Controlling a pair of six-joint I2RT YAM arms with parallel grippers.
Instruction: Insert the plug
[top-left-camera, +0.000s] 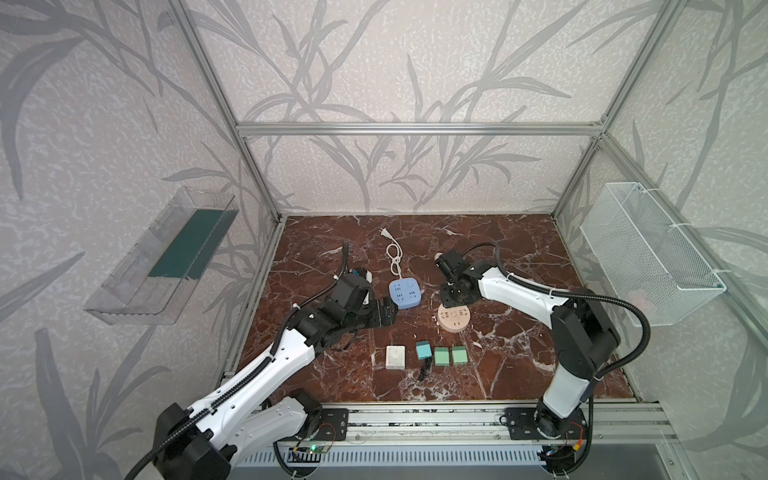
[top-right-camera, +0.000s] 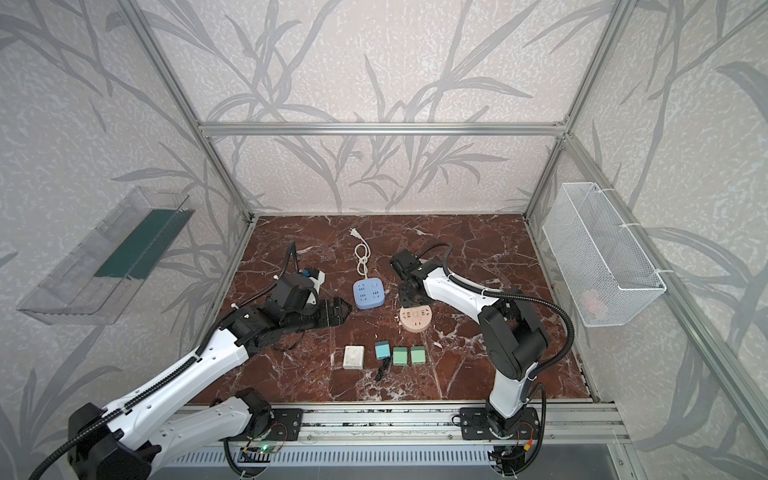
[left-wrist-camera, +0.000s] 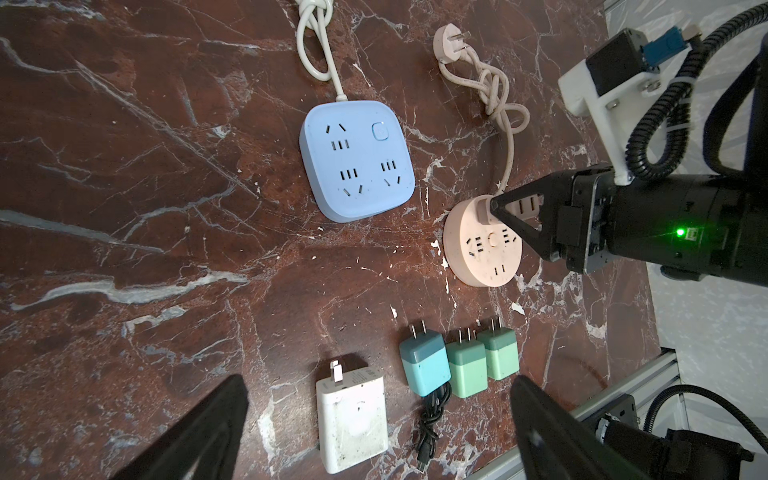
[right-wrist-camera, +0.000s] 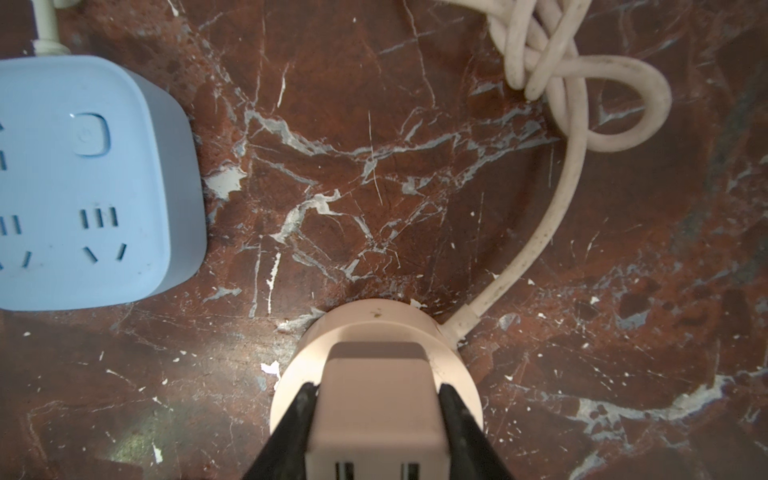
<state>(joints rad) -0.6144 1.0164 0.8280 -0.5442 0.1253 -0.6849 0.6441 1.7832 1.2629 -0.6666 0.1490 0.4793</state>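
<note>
Right end effector (right-wrist-camera: 378, 390) gripping pink plug (right-wrist-camera: 376, 419) by side faces, jaws partly closed. Plug standing upright on round pink socket (right-wrist-camera: 374, 324) near tabletop (top-left-camera: 519, 249) centre, directly under end effector; prongs hidden. Left end effector (top-left-camera: 384, 316) hanging wide open, empty, farther off toward left edge.

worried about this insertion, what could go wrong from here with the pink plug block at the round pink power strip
1. The round pink power strip lies unheld on the red marble table; the left pincer hangs open away from it, so pressing may slide or tip it.
2. The right pincer grips the pink plastic plug block near the strip's rim; its prongs are hidden, so misaligned pins could jam.
</note>
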